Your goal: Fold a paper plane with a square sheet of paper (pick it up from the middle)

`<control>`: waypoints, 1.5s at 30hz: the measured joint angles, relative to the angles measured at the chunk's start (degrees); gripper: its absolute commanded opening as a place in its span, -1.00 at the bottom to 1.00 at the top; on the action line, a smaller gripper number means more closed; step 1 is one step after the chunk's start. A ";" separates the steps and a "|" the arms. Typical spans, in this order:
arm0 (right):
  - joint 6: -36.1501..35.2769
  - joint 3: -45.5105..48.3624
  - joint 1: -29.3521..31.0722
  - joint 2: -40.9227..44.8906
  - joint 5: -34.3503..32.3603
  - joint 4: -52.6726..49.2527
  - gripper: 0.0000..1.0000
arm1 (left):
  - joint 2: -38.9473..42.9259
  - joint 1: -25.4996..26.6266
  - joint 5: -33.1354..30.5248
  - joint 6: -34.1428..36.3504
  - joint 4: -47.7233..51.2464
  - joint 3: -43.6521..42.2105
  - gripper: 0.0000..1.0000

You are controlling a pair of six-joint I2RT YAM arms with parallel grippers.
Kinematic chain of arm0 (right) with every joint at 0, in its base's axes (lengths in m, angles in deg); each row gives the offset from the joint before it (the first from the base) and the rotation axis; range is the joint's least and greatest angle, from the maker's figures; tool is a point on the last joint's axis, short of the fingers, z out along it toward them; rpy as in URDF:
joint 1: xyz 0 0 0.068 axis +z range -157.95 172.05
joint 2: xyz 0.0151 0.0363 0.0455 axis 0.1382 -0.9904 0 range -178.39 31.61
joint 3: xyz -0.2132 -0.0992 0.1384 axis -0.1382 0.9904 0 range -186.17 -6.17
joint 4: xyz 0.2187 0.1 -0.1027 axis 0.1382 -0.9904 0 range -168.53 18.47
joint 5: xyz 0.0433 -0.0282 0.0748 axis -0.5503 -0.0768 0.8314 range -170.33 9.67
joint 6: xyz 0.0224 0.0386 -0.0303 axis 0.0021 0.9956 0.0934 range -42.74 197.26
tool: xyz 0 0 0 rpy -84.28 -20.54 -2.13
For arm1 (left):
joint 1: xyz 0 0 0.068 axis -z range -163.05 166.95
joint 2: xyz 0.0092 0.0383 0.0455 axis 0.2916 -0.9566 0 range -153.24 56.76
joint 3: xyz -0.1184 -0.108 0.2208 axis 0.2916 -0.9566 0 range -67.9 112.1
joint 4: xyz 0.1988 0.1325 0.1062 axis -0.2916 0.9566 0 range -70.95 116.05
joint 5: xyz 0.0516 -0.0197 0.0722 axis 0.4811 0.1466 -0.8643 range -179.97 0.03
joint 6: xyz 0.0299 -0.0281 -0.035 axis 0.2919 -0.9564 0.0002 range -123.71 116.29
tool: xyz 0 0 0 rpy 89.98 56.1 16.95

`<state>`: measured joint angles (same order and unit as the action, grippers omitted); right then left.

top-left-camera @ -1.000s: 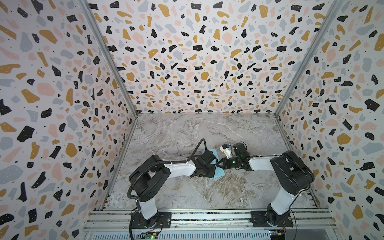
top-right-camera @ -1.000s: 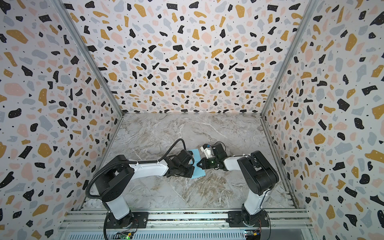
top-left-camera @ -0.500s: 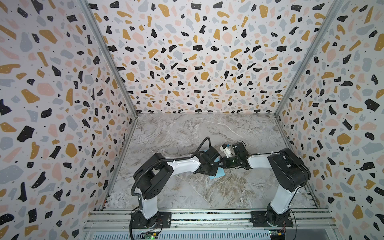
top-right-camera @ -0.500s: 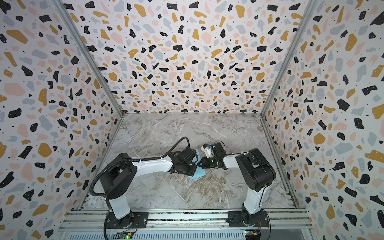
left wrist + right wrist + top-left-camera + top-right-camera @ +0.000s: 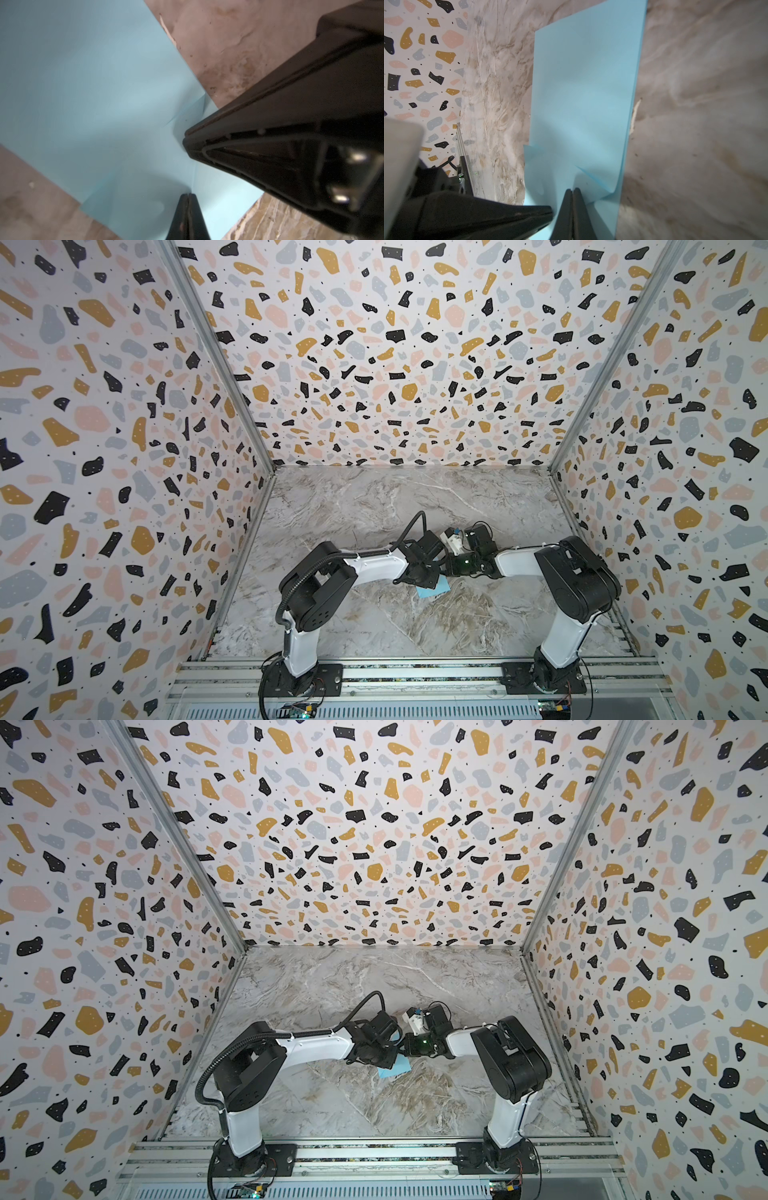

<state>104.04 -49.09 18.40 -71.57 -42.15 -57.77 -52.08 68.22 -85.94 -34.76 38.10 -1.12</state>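
My left gripper (image 5: 188,196) is closed, its two black fingertips pressed flat together. The square sheet of paper (image 5: 93,93) rises in a sharp crease straight into those tips, so as far as I can see I am pressing and sliding them along that crease. My right gripper (image 5: 573,190) is closed just as tightly. A puckered fold of the light blue paper comes up between its tips and curls away on either side.

The two grippers stand just beside each other, tip near tip. From my left wrist, the right gripper's dark wedge comes in over the sheet close to my left tips. From my right wrist, the left gripper's nose touches the raised flap beside my right tips.

Beyond the pinched part, the rest of the sheet stretches away from both sets of jaws and lies flat on the marbled table (image 5: 374,506). In my right wrist view it reads as a long rectangle (image 5: 581,83).

In both top views only a blue corner (image 5: 432,591) (image 5: 392,1069) shows below my wrists. Speckled walls (image 5: 124,448) enclose the table.
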 measured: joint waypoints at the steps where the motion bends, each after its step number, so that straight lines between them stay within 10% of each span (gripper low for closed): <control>1: 0.02 0.00 0.00 -0.02 0.02 0.00 -0.90 | 0.28 0.11 -0.15 0.00 -0.24 -0.39 -1.00; 45: 7.08 3.34 -0.55 1.03 0.70 4.26 -0.88 | 11.08 4.72 -4.31 -4.22 2.99 -6.75 -1.00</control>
<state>111.12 -45.74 17.86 -70.54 -41.45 -53.51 -41.00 72.94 -90.25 -38.97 41.09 -7.87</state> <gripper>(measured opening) 0.059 0.047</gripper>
